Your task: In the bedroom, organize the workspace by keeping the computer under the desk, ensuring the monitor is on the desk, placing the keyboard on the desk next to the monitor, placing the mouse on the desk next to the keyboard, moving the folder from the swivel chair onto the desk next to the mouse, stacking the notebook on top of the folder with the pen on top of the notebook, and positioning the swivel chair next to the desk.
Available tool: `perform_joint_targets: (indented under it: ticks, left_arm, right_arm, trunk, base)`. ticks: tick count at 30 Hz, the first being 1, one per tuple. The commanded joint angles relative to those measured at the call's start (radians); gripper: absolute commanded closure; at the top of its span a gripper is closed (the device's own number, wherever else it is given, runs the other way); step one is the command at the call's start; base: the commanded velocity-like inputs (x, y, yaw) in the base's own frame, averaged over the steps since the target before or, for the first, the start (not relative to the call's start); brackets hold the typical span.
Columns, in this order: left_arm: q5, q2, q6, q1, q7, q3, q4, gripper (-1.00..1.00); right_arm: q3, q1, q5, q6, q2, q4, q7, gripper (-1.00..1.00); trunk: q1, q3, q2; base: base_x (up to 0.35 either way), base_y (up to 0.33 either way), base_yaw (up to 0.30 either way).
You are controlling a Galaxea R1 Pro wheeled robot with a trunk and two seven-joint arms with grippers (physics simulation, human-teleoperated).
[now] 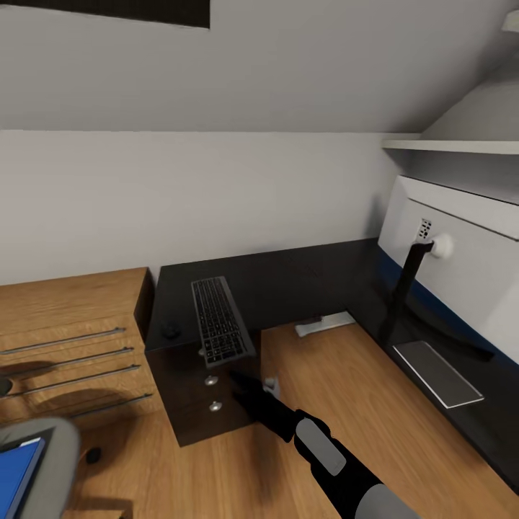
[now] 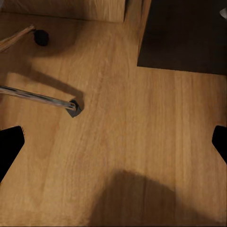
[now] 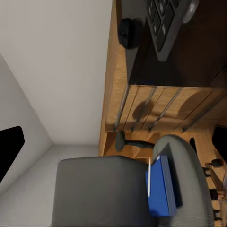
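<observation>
The glossy black desk [image 1: 303, 281] carries the keyboard [image 1: 221, 321], whose near end overhangs the edge, and the small mouse [image 1: 171, 331] to its left. The monitor [image 1: 461, 267] stands at the right with its pale back toward me. My right gripper [image 1: 249, 389] hangs open just below the keyboard, in front of the drawer unit [image 1: 205, 404]. Its wrist view shows the keyboard [image 3: 163, 23], the mouse [image 3: 126, 32] and the grey swivel chair [image 3: 118, 189] holding the blue folder [image 3: 161, 187] with the white pen [image 3: 149, 177] along its edge. The left gripper [image 2: 113, 146] is open over bare floor. The notebook lies on the desk by the monitor. The computer is out of view.
A low light-wood cabinet [image 1: 72, 339] with metal rail handles stands left of the desk. The chair [image 1: 36, 461] with the folder [image 1: 18, 472] sits at the lower left. A chrome chair leg [image 2: 38, 97] and a caster [image 2: 41, 37] lie below the left gripper. A white shelf [image 1: 450, 146] hangs above the monitor.
</observation>
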Motion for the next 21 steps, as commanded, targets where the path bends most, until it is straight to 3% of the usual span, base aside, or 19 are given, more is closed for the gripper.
perform_joint_targets:
  ticks: [1,16,21]
  left_arm:
    - [0.01,0.0,-0.003,0.0,0.003,-0.002,-0.001,-1.0]
    - [0.01,0.0,-0.003,0.0,0.004,-0.002,-0.001,-1.0]
    - [0.01,0.0,-0.003,0.0,0.003,-0.002,-0.002,-1.0]
  right_arm:
    - [0.002,-0.001,-0.008,0.004,0.0,0.001,0.002,-1.0]
    - [0.004,-0.001,-0.005,0.0,0.0,0.0,0.001,-1.0]
    - [0.002,-0.001,0.012,-0.022,0.002,0.004,-0.023,-1.0]
  trunk:
    - [-0.001,-0.001,0.0]
    - [-0.001,-0.001,0.0]
    - [-0.001,-0.001,0.0]
  base:
    - [-0.329,-0.139,0.0]
    - [-0.296,-0.189,0.0]
    - [-0.148,-0.126,0.0]
